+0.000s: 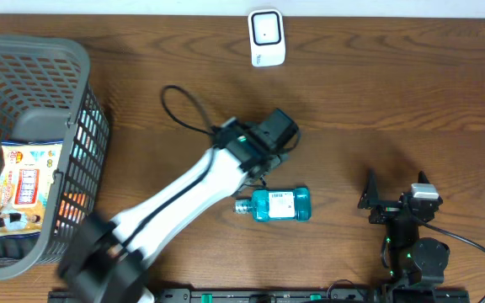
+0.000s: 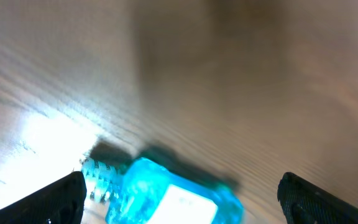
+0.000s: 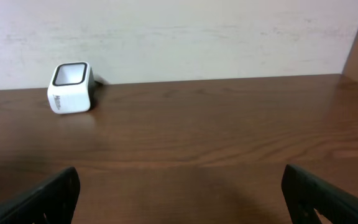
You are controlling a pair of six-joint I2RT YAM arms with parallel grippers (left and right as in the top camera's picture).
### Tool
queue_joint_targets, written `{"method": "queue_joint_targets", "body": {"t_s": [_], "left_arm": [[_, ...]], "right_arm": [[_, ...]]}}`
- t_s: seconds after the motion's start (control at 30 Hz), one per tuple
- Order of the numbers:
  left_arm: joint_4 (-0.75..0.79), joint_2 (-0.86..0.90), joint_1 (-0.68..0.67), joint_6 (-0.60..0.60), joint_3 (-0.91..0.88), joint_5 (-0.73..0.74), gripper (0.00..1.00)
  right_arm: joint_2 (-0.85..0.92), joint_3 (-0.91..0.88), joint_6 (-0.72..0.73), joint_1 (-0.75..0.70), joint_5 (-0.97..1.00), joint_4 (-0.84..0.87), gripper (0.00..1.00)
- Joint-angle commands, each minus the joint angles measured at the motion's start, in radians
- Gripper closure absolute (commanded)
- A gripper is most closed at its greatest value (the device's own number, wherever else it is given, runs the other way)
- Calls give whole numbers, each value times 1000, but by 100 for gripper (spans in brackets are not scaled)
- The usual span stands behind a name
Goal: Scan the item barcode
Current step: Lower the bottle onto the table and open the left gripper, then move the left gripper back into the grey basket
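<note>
Brown wood-grain table (image 1: pixel 377 93) runs up to a pale wall, and the white barcode scanner (image 1: pixel 267 38) stands at the far edge, its dark-rimmed window facing up. The item, a blue mouthwash bottle (image 1: pixel 274 204), lies on its side well apart from the scanner on the robot's side of it. Its cap (image 1: pixel 242 205) points towards the robot's left and a white label faces up.

The left gripper (image 2: pixel 180 186) hangs between the scanner and the bottle, close above the bottle. Its fingers are spread wide and grip nothing. Its wrist view is blurred, so I cannot tell how far the tips stand clear of the bottle. The right gripper (image 3: pixel 180 180) rests far from the scanner, at the near edge on the robot's right. It is also spread wide and empty, and it looks straight across the bare wood at the scanner.

A grey mesh basket (image 1: pixel 89 139) sits well to the left of the scanner, with a snack packet (image 1: pixel 28 181) inside.

As I judge it, the scan itself remains to be done. The bottle is in neither gripper and nowhere near the scanner window. It has to be gripped, lifted and carried across to the scanner, then turned so its barcode faces the window. No barcode can be made out on the label from here, so which face to present is unclear.
</note>
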Motion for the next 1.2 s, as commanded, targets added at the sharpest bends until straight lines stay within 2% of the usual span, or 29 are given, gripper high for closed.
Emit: {"method": "queue_joint_targets", "body": {"t_s": [0.0, 0.2, 0.33, 0.5, 0.73, 0.93, 1.17], "left_arm": [[-2, -140, 12, 147, 34, -125, 2], [8, -365, 53, 417, 83, -283, 2], [22, -463, 121, 546, 107, -341, 2], [24, -537, 299, 645, 184, -344, 2], [18, -536, 526, 790, 349, -339, 2], [-23, -531, 775, 715, 386, -419, 2], [-216, -410, 1075, 458, 385, -377, 2]], "right_arm": [[-5, -2, -12, 1, 9, -4, 1], [-5, -2, -12, 1, 9, -4, 1], [-5, -2, -12, 1, 9, -4, 1], [-5, -2, -12, 1, 9, -4, 1], [-5, -2, -12, 1, 9, -4, 1], [-5, -2, -12, 1, 9, -3, 1], [-5, -2, -12, 1, 9, -4, 1]]}}
